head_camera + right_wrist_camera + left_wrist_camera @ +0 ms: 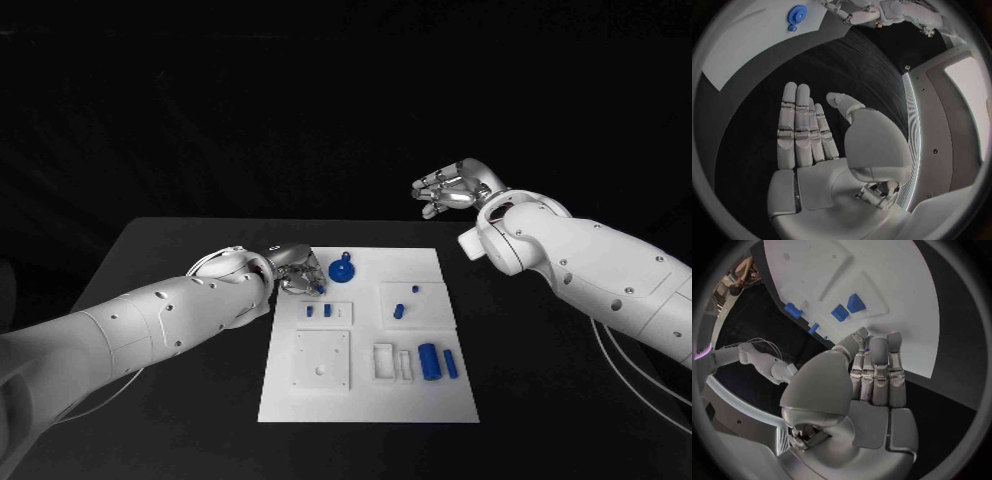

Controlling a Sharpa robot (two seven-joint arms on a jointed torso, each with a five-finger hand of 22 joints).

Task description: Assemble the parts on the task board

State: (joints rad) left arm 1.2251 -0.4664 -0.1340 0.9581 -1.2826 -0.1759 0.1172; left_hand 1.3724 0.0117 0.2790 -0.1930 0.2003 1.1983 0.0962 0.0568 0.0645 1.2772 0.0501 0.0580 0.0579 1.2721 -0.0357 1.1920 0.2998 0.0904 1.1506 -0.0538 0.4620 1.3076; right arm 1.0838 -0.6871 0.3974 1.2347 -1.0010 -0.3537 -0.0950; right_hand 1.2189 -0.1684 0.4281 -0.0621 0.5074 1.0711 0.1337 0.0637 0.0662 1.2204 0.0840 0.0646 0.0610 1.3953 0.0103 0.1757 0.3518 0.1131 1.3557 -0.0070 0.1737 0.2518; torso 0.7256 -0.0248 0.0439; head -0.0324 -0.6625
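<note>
I have the white rectangular task board (369, 400) lying in the middle of the black table (159, 260). Near its far edge sits a round blue gear-like part (343, 270). Toward the near right there is a blue cylinder part (427, 360) lying beside a slimmer blue bar part (450, 364), the two just apart. Two small blue pegs (329, 310) stand in a raised white block on the left half, and another small blue piece (400, 312) sits in a second white block to the right of them.

My left hand (293, 268) is at the board's far left corner, just beside the gear-like part. In its wrist view the fingers (878, 371) lie straight and side by side over the board's edge, the thumb alongside — a small blue peg is in the grasp.

My right hand (454, 190) hangs beyond the far right corner of the board, well apart from every part. From its wrist camera the palm is flat, fingers (797, 125) stretched out together and the thumb set apart — it holds nothing.
</note>
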